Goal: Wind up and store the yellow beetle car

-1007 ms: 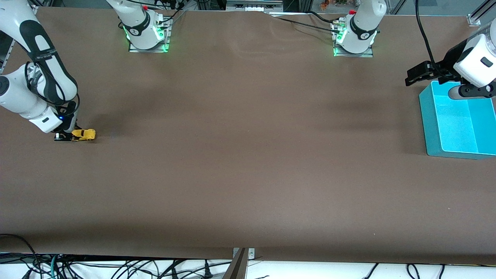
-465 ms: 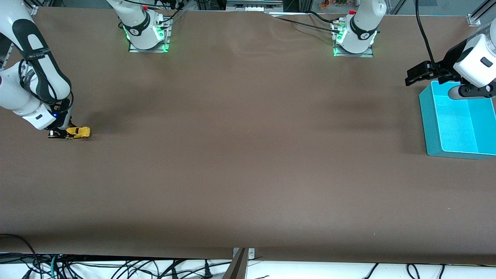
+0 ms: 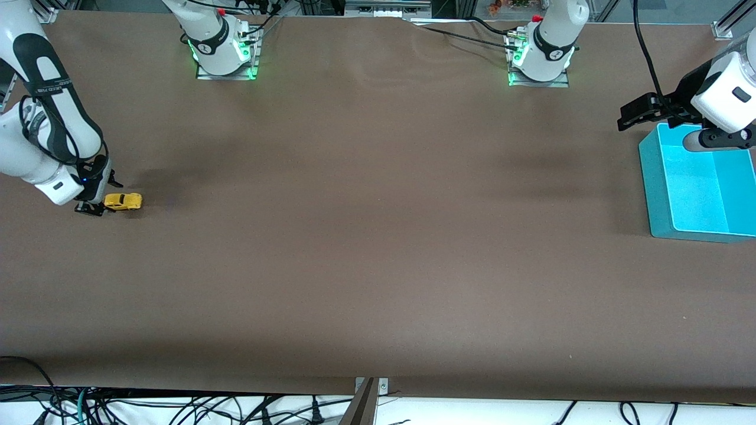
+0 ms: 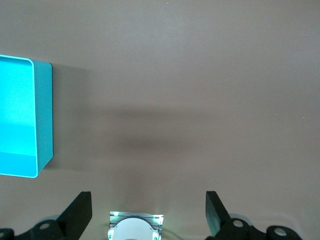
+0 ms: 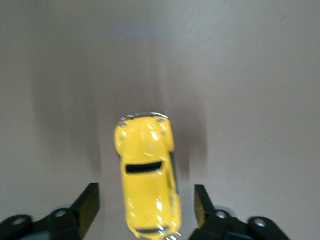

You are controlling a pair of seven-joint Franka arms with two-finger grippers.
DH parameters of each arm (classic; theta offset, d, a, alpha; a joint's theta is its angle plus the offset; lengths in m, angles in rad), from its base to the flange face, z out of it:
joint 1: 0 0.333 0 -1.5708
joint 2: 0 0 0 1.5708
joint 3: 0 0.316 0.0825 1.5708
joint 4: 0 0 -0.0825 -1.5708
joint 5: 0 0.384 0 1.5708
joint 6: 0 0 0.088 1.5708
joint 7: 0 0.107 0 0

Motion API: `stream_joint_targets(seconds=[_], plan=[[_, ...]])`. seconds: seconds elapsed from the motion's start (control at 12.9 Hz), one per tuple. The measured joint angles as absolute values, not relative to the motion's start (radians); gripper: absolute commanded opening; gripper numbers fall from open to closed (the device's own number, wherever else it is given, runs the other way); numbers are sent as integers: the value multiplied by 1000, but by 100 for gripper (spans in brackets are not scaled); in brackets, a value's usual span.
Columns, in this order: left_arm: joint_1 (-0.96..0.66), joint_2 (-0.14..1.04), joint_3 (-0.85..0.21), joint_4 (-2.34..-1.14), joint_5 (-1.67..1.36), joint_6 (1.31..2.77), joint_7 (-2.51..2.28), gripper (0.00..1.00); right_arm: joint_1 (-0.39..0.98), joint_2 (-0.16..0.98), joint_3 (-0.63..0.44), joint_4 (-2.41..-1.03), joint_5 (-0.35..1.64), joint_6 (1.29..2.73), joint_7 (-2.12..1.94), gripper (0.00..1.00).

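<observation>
While the small, rounded yellow beetle car [image 3: 123, 201] stands on its wheels on the brown table [image 3: 378, 236] at the right arm's end, the right gripper [image 3: 97, 200] sits low at its rear, fingers [image 5: 90, 202] apart on either side of the body and, in the right wrist view, clear of its flanks. The car appears free to roll. Risk: if its spring is wound it may run off across the table toward the left arm's end, veer, or stop short of the open turquoise plastic bin [image 3: 652, 195]; a spread finger could also clip it and turn it aside. The left gripper [image 3: 635, 115] waits above the table just beside that bin, fingers wide and empty. Nothing lies on the table between car and bin.
</observation>
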State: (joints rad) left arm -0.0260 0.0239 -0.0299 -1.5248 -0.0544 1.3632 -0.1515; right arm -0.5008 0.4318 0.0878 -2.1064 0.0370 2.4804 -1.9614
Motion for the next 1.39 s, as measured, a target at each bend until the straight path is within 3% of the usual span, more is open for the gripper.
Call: stream_joint_targets(seconds=[0.31,0.7,1.39], plan=[[-26,24,-30,-1525,-54,1363,-151,100,-458,397,122,-1938,17,2254,-1868,100],[-26,24,-30,-1525,-54,1362,-151,100,-416,301,122,-1908,-16,2159,-1630,100],[-27,26,-30,-1525,-54,1354,-151,100,-268,-71,165,-1909,-33,1809,-776,100]])
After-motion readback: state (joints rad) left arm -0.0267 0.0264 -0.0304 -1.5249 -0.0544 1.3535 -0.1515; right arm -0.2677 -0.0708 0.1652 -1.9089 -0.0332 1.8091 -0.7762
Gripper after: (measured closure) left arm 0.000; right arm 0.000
